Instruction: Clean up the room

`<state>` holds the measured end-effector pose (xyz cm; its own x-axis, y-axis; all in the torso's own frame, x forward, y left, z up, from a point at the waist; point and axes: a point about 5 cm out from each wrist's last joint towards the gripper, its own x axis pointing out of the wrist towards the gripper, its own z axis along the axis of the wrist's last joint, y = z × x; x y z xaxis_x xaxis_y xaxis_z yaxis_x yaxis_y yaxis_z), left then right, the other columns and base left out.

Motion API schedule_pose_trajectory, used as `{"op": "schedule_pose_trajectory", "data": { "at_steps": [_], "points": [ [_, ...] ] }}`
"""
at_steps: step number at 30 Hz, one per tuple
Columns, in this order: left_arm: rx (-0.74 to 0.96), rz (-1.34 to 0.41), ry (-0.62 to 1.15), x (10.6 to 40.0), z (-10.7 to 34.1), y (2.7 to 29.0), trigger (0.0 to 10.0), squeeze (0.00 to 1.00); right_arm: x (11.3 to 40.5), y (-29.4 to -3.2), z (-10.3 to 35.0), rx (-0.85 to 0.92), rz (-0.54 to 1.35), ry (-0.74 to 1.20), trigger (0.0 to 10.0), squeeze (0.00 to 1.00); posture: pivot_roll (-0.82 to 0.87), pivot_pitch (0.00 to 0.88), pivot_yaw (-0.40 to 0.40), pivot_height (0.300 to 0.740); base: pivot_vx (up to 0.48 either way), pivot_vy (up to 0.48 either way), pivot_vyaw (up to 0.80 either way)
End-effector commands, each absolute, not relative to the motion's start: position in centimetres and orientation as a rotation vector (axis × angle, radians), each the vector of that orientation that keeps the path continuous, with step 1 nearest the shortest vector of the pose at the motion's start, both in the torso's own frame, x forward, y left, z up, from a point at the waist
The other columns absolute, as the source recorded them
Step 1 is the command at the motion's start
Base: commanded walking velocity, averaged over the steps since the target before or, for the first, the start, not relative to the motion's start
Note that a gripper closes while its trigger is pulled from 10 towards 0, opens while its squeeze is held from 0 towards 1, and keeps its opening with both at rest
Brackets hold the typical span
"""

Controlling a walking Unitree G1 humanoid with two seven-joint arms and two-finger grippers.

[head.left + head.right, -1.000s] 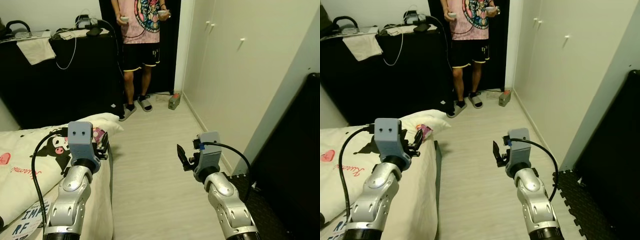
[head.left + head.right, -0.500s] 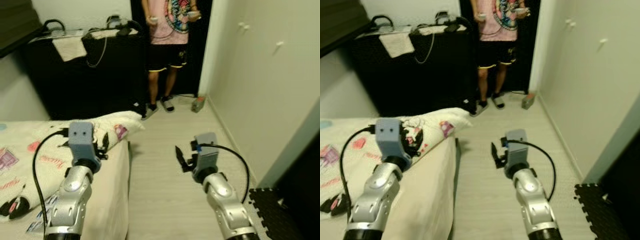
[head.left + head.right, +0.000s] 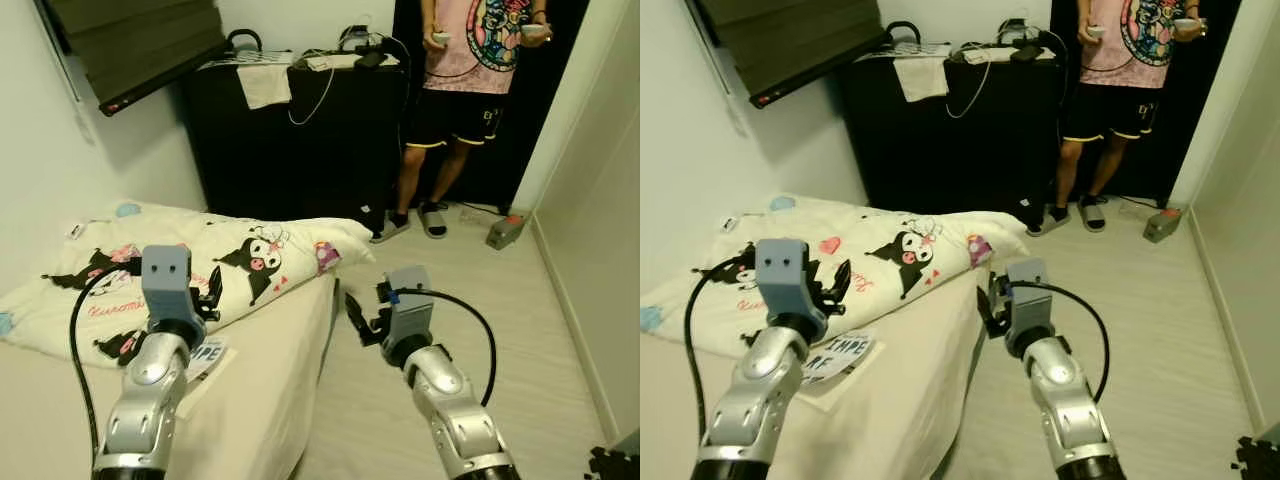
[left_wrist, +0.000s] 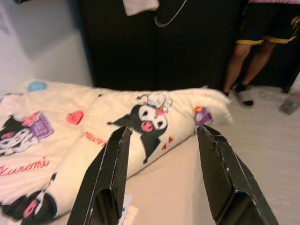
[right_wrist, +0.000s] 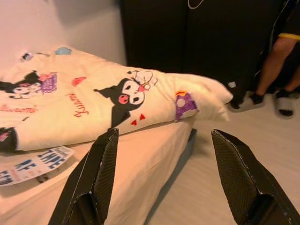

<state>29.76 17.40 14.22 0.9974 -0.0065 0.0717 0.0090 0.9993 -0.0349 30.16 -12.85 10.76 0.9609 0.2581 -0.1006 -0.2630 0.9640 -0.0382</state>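
I had barely begun: the cartoon quilt [image 3: 200, 270] lay bunched across the bed [image 3: 270, 400], a booklet [image 3: 835, 357] beside it. Left gripper [image 4: 161, 178] and right gripper [image 5: 161, 176] hovered with fingers wide, empty.

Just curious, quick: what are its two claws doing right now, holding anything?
Left gripper: open, holding nothing, above the cream cartoon-print quilt.
Right gripper: open, holding nothing.

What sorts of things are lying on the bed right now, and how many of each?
Cartoon-print quilt: 1
Printed paper sheet: 1
Total: 2 things on the bed
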Motion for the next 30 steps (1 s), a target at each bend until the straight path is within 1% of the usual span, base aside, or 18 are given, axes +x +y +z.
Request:
{"op": "schedule_pose_trajectory", "data": {
  "at_steps": [1, 5, 14, 23, 30],
  "points": [
    [-0.021, 0.009, -0.061, 29.65, 13.93, 17.97, 10.0, 0.0, 30.05, -12.38, 10.84, -0.046, 0.276, 0.085, 10.0, 0.0, -0.08, 0.005, 0.018, 0.74, 0.0, 0.0, 0.0],
    [-0.022, 0.006, -0.059, 29.55, 13.87, 17.98, 10.0, 0.0, 30.07, -12.48, 10.69, -0.015, 0.267, 0.099, 10.0, 0.0, -0.08, 0.008, 0.014, 0.74, 0.0, 0.0, 0.0],
    [-0.038, -0.01, -0.061, 29.43, 13.93, 17.9, 10.0, 0.0, 30.09, -12.37, 10.73, -0.006, 0.266, 0.1, 10.0, 0.0, -0.07, 0.011, 0.018, 0.74, 0.0, 0.0, 0.0],
    [-0.017, -0.019, -0.073, 29.59, 14.22, 17.64, 10.0, 0.0, 30.13, -12.31, 10.78, -0.002, 0.262, 0.098, 10.0, 0.0, -0.07, 0.012, 0.021, 0.74, 0.0, 0.0, 0.0],
    [-0.01, -0.015, -0.071, 29.62, 14.25, 17.75, 10.0, 0.0, 30.13, -12.35, 10.77, 0.002, 0.258, 0.099, 10.0, 0.0, -0.07, 0.014, 0.022, 0.74, 0.0, -0.395, 0.0]
  ]
}}
